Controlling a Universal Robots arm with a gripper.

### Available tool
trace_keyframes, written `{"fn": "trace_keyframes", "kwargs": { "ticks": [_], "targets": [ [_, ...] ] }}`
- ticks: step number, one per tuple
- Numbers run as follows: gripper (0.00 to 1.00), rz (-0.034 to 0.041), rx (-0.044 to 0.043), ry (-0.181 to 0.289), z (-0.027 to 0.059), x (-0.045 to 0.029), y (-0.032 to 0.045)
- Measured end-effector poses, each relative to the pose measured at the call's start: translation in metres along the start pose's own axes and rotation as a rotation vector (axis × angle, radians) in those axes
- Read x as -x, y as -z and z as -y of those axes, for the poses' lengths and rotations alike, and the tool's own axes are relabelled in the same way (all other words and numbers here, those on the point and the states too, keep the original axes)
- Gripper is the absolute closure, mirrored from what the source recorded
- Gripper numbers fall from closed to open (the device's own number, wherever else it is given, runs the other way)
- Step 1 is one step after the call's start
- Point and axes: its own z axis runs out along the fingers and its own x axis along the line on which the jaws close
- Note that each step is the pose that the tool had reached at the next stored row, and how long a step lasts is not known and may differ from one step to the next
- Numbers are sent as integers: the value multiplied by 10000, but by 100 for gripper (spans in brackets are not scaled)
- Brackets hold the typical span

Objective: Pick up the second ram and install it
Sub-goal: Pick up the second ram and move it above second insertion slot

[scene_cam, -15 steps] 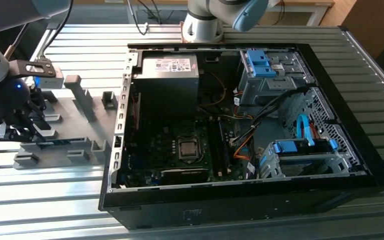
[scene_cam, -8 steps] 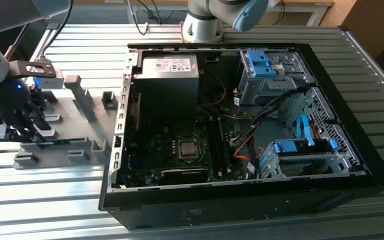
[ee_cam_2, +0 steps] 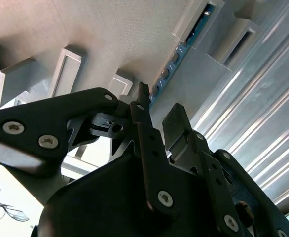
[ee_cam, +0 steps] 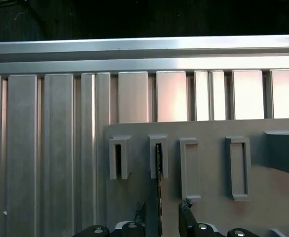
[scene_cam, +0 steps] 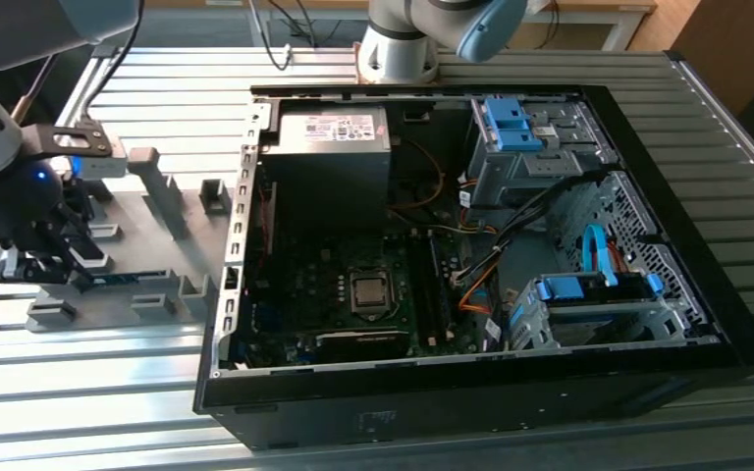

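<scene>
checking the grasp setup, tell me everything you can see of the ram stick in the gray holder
The ram stick is a long, thin blue circuit board with small dark chips along its face. It stands on its long edge, seated in slotted blocks of the gray holder, to the exterior view's left of the computer case. The open gripper straddles one end, a fingertip on either side; whether they touch it cannot be told.
</scene>
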Motion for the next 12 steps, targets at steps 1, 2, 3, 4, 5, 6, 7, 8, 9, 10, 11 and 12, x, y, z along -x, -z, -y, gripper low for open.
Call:
{"fn": "trace_keyframes", "kwargs": {
  "ticks": [1, 2, 3, 4, 5, 6, 7, 8, 9, 10, 11, 12],
  "targets": [
    [61, 1, 0, 0, 0, -5, -8],
    [61, 1, -1, -1, 0, -11, -17],
    [61, 2, -2, -1, 0, -13, -27],
    [61, 2, -2, -2, 0, -13, -38],
    [61, 2, -1, -2, 0, -14, -48],
    [61, 1, -2, -2, 0, -14, -60],
    [61, 2, -5, -1, 0, -15, -76],
    [61, 1, -6, -1, 0, -15, -89],
    [61, 1, -10, 0, 0, -16, -102],
    [61, 2, -19, 0, 0, -16, -115],
    [61, 2, -30, 1, 1, -16, -128],
    [61, 2, -41, 0, 0, -16, -140]
  ]
}}
